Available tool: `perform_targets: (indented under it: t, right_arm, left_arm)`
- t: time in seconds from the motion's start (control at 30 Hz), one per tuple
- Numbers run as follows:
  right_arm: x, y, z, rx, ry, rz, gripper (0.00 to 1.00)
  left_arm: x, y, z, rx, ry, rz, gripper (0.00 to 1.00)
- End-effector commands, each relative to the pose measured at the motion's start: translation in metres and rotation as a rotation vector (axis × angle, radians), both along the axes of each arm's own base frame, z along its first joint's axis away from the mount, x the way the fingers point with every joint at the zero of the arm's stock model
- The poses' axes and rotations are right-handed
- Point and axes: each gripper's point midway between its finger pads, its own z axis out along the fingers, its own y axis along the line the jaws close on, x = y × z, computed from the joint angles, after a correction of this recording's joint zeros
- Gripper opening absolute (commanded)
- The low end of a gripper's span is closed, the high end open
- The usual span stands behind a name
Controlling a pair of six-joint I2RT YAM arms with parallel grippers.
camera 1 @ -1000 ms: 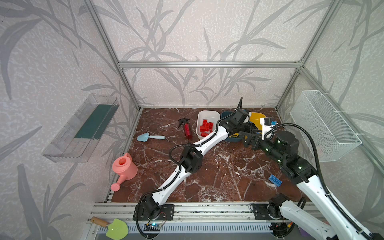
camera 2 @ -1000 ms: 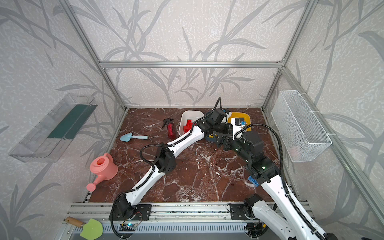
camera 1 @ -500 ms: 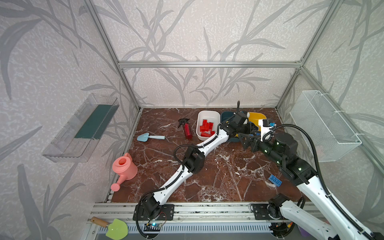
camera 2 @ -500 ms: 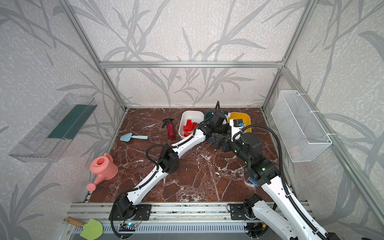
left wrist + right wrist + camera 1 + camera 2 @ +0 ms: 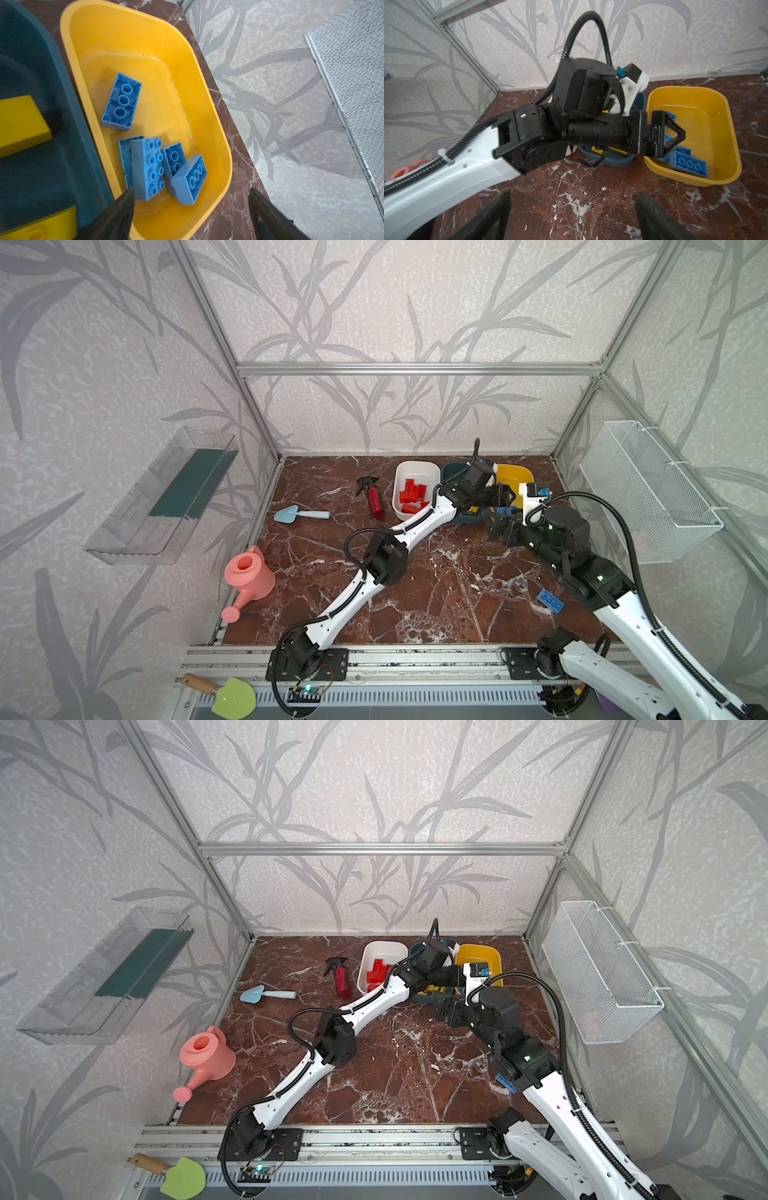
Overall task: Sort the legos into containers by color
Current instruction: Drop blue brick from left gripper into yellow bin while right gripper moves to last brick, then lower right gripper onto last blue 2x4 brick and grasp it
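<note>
Surface: red-brown marble tabletop (image 5: 415, 593) inside an aluminium frame, with leaf-patterned walls (image 5: 395, 302) on three sides.
Front edge: a green scoop (image 5: 233, 698) with a wooden handle lies on the rail, off the marble.
Loose blue brick (image 5: 550, 600): hollow underside up on the marble near the front right, just beside the right arm and well apart from the tubs.
Watering can (image 5: 249, 576): pink, at the left edge of the marble.
Right gripper (image 5: 573, 194): fingers spread wide, nothing between them, over bare marble just in front of the tubs.
Left gripper (image 5: 191, 192): reaches across to the yellow tub; fingers wide apart and empty above its near end.
Yellow tub (image 5: 145, 31): far right; five blue bricks (image 5: 121, 101) lie inside, four bunched at the near end.
Teal tub (image 5: 616, 161): touching the yellow one on its left, with yellow bricks (image 5: 20, 120) inside.
White tub (image 5: 415, 466): left of the teal one, holding red bricks (image 5: 411, 494).
Further left: a dark-red spray bottle (image 5: 374, 502) lies just beside the white tub, then a pale blue trowel (image 5: 299, 514).
Side walls: wire basket (image 5: 648, 489) on the right, clear shelf (image 5: 166, 497) on the left.
</note>
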Motion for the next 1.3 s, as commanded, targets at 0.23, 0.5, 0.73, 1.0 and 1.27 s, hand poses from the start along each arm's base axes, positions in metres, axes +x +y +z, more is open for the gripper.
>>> perform_targets:
  t: [0.23,0.5,0.73,1.0,1.27]
  right_arm:
    - [-0.007,-0.085,-0.029,0.081,0.219,-0.314,0.97]
    - [-0.017,-0.139,-0.098,0.096,0.499,-0.659,0.99]
    - [-0.025,-0.158,-0.152,0.148,0.672,-0.797,0.99]
    - [-0.041,-0.183,-0.194,0.051,0.804,-0.912,0.99]
    - [-0.069,-0.193,-0.224,0.032,0.91,-1.001,0.99]
  left_arm:
    - [-0.002,0.066,0.084,0.069,-0.154,0.094,0.88]
    - [-0.025,0.133,0.082,0.089,-0.219,0.236,0.88]
    - [-0.045,0.175,0.06,0.141,-0.213,0.309,0.88]
    - [-0.06,0.199,0.034,0.191,-0.226,0.327,0.88]
    - [-0.061,0.197,0.031,0.208,-0.232,0.302,0.88]
